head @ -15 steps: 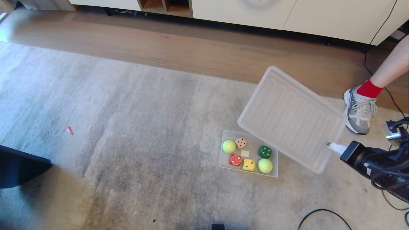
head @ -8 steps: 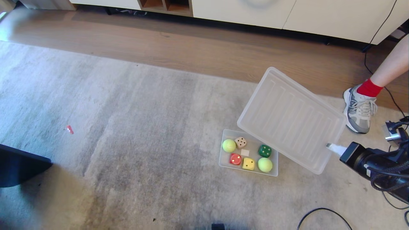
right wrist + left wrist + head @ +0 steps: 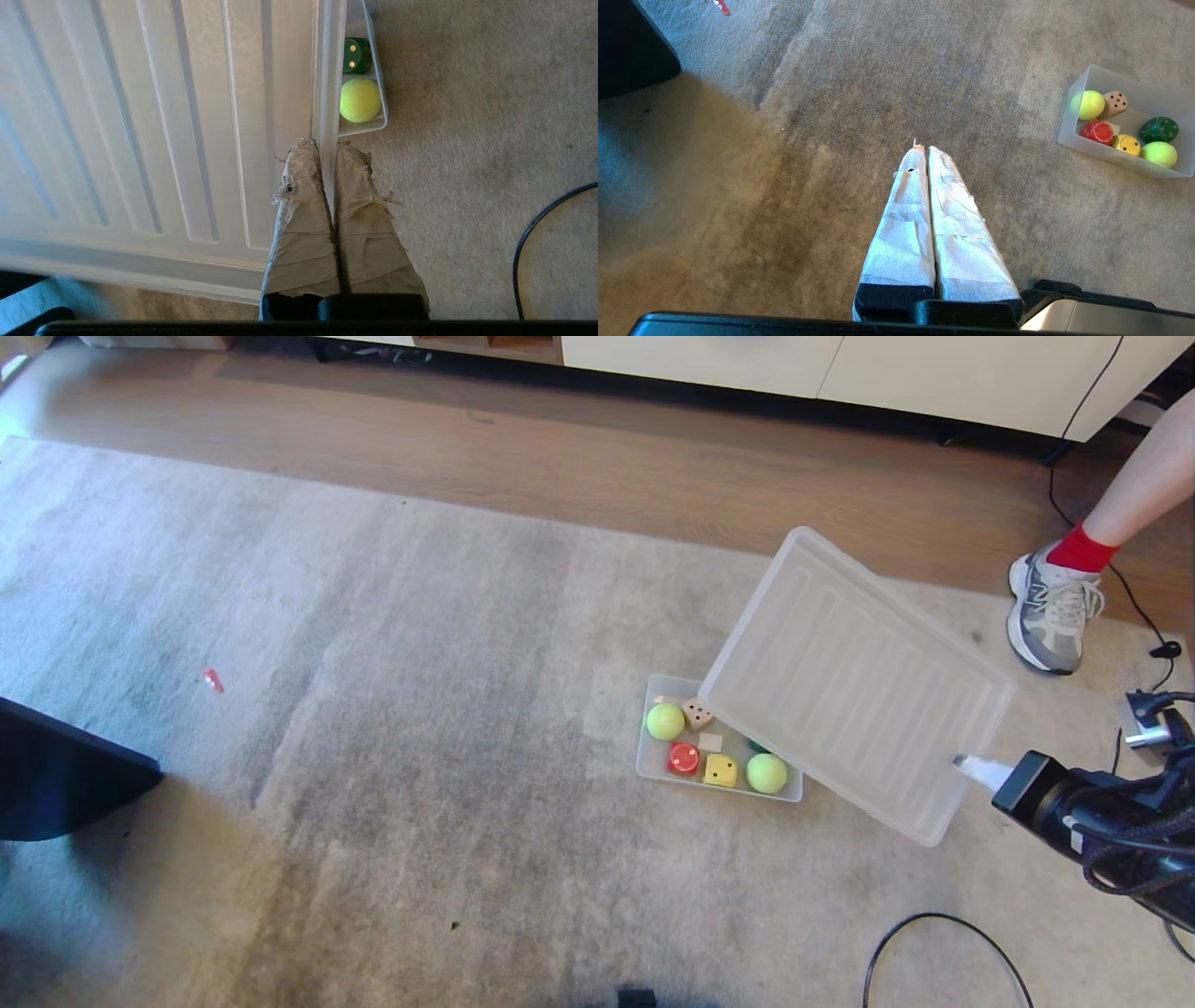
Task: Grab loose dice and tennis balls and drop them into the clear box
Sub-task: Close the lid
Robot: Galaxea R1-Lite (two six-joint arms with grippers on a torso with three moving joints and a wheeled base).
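All four dice (image 3: 1128, 123) and both tennis balls (image 3: 1092, 104) already sit in the clear box (image 3: 719, 784) on the carpet, so collecting looks done. Your right gripper (image 3: 327, 144) has its jaws clamped on the ribbed lid's (image 3: 854, 681) edge above the box; next, square it and lower it. Left gripper (image 3: 923, 150) hangs idle over the carpet, jaws together and empty.

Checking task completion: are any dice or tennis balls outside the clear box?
None visible outside: four dice and both tennis balls sit in the clear box.
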